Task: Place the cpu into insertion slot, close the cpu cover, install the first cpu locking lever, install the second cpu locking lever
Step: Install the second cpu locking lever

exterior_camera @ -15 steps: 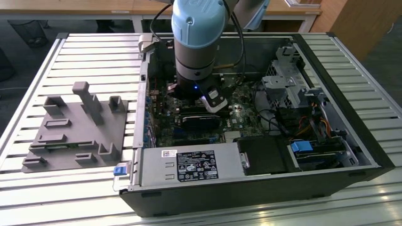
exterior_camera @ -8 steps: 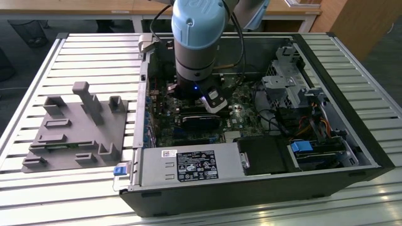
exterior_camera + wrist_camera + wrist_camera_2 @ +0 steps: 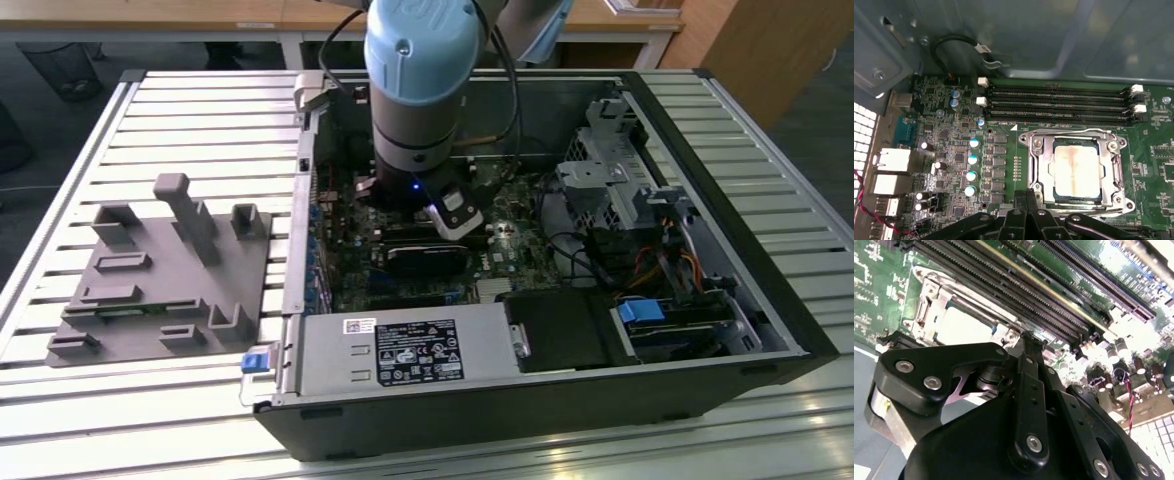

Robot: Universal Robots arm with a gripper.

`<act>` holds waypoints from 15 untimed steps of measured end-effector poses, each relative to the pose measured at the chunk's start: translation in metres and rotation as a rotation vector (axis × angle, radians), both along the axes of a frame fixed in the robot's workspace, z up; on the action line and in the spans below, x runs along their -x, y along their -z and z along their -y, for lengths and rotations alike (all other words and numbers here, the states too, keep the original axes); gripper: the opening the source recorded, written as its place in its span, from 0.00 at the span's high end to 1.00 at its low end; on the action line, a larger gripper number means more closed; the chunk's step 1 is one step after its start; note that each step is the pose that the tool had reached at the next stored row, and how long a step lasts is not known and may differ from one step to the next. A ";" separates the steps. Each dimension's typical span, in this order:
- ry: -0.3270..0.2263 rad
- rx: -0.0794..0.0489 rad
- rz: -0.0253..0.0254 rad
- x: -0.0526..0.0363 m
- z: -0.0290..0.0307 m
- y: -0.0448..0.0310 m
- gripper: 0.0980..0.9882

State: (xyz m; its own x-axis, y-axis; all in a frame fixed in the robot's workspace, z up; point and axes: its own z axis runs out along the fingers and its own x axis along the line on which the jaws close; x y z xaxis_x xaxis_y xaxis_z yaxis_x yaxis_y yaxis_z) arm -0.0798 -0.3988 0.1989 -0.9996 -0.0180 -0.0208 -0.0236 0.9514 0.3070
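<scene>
One cpu sits in the insertion slot — cpu cover down.

A slatted metal bench (pale, catching glare along its near edge) carries everything. Beyond its far edge stand wooden desks on a dark floor.
</scene>
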 end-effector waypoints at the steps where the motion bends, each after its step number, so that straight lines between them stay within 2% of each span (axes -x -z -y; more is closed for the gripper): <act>1: 0.000 -0.002 -0.0001 0.0000 0.0000 -0.0018 0.99; 6: 0.000 -0.008 -0.0001 0.0000 0.0000 -0.0115 0.99; 15: 0.000 -0.014 -0.0001 -0.0002 0.0000 -0.0334 0.99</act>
